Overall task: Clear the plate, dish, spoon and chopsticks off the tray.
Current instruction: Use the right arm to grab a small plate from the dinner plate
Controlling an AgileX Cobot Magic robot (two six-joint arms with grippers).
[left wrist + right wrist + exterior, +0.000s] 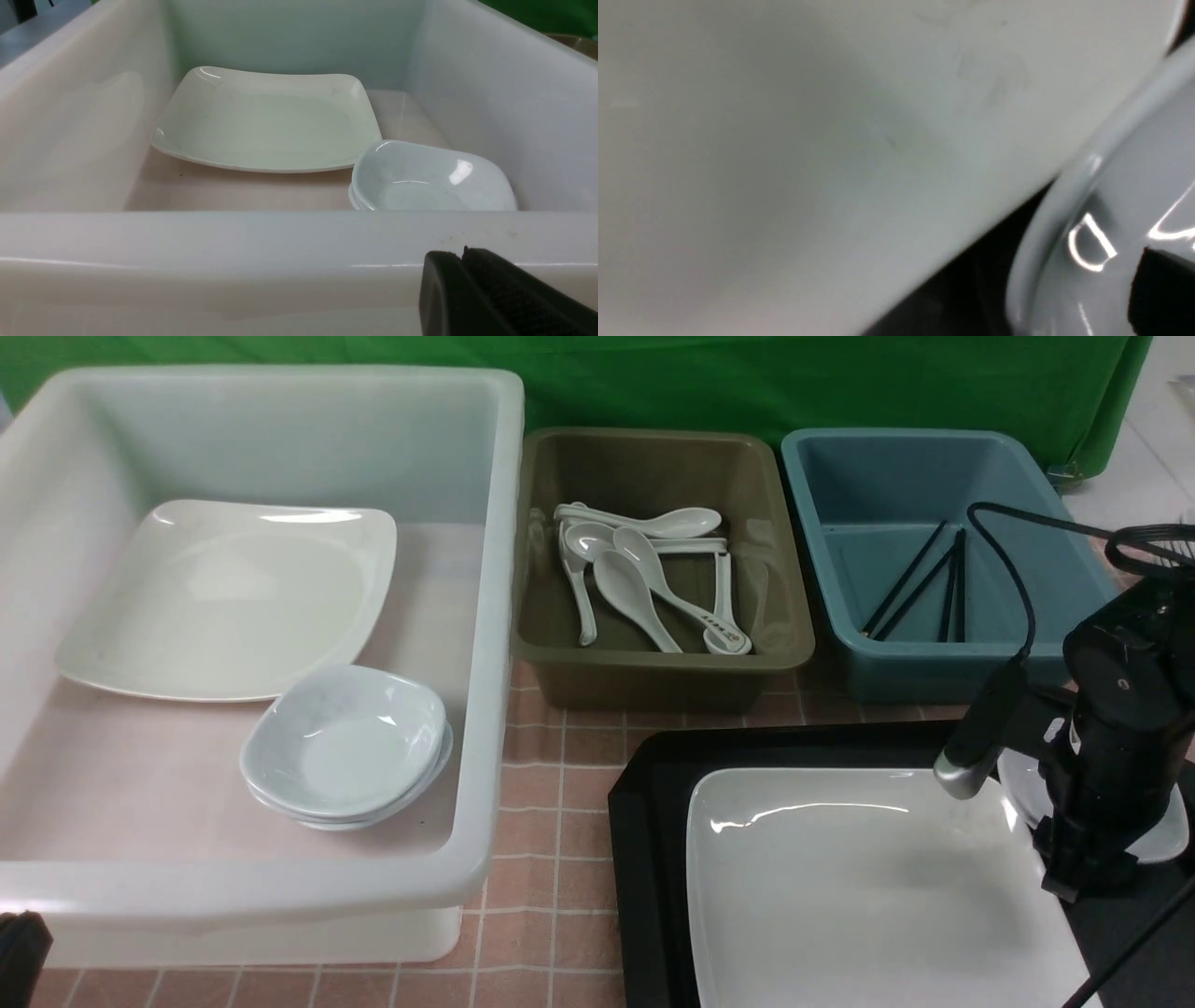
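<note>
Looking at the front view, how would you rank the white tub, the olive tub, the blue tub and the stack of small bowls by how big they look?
1. white tub, by far the largest.
2. olive tub and blue tub: they look about alike, so I won't rank one over the other.
3. stack of small bowls, the smallest.

plate [784, 140] fills most of view, blurred | black tray [971, 284] strip between | dish [1125, 186] rim beside
</note>
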